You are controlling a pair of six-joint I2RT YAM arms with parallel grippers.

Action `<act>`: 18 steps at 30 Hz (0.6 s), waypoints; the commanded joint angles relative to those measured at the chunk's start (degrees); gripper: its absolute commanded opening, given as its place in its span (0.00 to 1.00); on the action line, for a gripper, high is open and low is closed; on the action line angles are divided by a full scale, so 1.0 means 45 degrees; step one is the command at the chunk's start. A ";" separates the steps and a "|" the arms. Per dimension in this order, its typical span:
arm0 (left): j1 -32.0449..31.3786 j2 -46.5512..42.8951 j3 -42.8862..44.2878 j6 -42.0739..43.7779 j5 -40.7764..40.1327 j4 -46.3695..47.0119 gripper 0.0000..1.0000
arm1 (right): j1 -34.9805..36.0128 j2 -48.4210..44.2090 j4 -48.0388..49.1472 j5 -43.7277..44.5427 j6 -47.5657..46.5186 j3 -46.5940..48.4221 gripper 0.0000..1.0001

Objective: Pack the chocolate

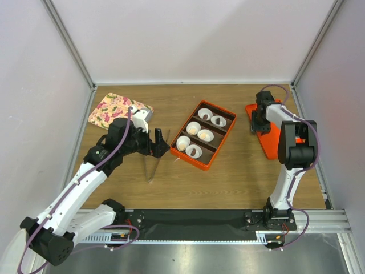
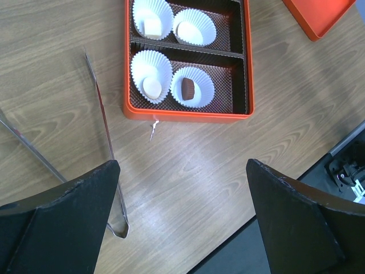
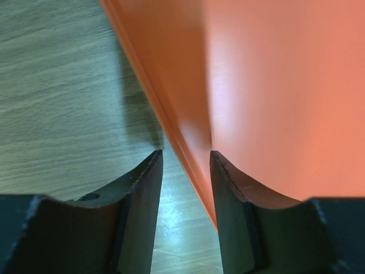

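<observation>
The orange divided box (image 1: 223, 139) lies mid-table and holds several white paper cups. The chocolate sits in the cups: dark pieces (image 1: 205, 113) at the far end, golden ones (image 1: 193, 129) in the middle. In the left wrist view I see a pale piece (image 2: 151, 87) and a dark piece (image 2: 189, 89). My left gripper (image 1: 160, 142) is open and empty over bare wood left of the box (image 2: 182, 171). My right gripper (image 1: 257, 123) is at the left edge of the orange lid (image 1: 269, 138). Its jaws are slightly apart astride the lid's rim (image 3: 185, 154).
Metal tongs (image 1: 151, 169) lie on the wood under the left gripper, also seen in the left wrist view (image 2: 104, 120). A floral packet (image 1: 116, 109) lies at the far left. A small white scrap (image 2: 153, 130) lies by the box's near wall. Frame posts stand at the back corners.
</observation>
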 commanded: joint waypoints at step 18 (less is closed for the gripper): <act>-0.0025 -0.0130 -0.0361 0.0420 0.0116 0.0811 1.00 | 0.0043 0.0575 0.0684 -0.0773 -0.0380 -0.0328 0.22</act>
